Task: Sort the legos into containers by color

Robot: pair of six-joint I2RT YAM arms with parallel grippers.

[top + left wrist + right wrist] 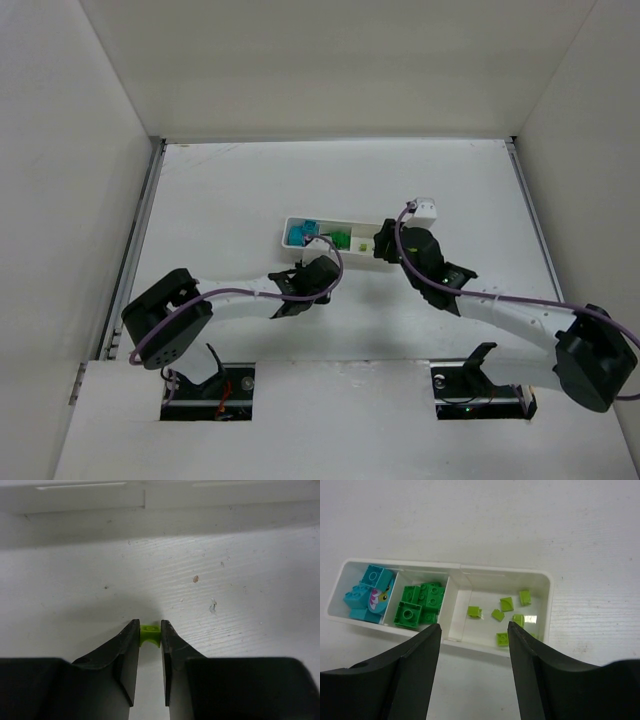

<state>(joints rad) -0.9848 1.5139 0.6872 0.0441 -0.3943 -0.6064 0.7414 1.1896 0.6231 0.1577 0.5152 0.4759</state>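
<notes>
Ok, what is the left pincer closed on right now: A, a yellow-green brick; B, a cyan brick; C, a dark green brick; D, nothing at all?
A: in the left wrist view, the left pincer is clamped on a small yellow-green brick, pinched between its two fingertips.

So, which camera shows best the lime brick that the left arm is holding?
The left wrist view: the lime brick sits pinched between the left fingers, close and sharp. In the top external view the left arm hides it. The right wrist view shows only the tray with sorted bricks.
</notes>
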